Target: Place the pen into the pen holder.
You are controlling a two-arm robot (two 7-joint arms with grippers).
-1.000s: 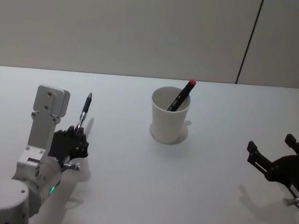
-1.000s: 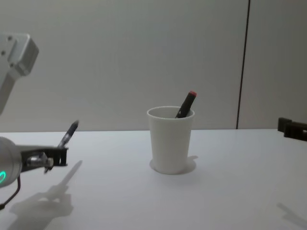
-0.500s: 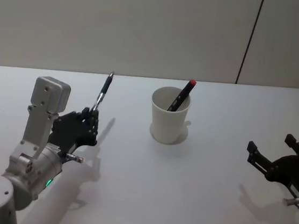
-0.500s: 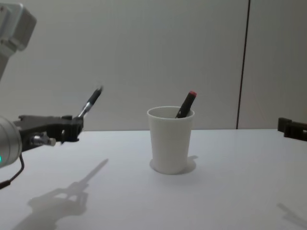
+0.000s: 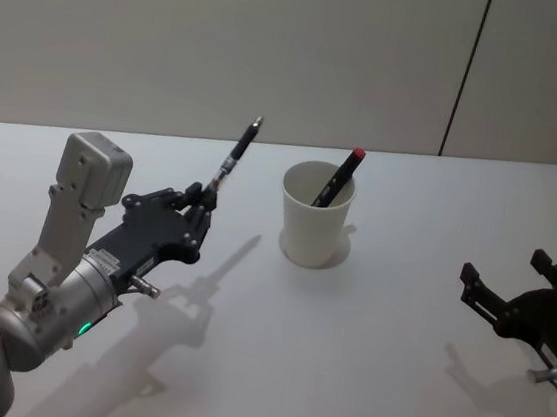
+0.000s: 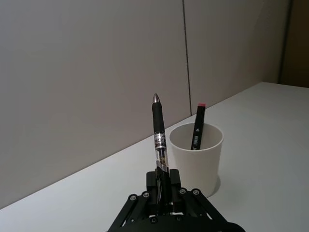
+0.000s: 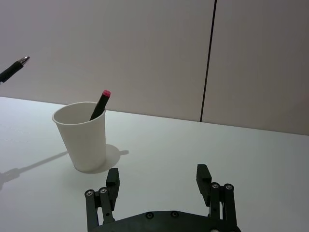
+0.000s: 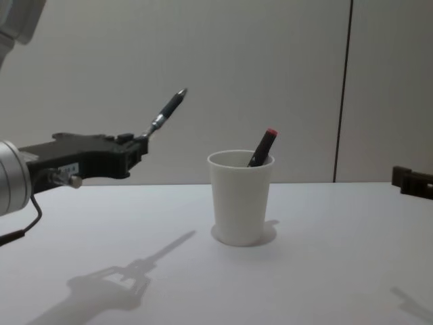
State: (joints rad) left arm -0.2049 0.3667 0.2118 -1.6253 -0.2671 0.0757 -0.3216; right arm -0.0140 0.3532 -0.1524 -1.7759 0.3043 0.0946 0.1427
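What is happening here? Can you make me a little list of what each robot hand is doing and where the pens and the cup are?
left gripper: shut on the pen, held up above the table, left of the paper cup
pen: tilted, free end pointing up and toward the cup, not in it yet
paper cup: upright on the table
red-tipped marker: inside the cup, leaning on its rim, red end sticking out
right gripper: open, empty, far right

Left gripper [image 6: 162, 188], fingers [image 6: 175, 180] closed on the lower barrel of a ballpoint pen [image 6: 158, 137], its metal tip pointing away from the gripper. Beyond, on the white tabletop [image 6: 270, 145], the pen holder [image 6: 207, 159] contains a leaning red-tipped pen [image 6: 198, 126].
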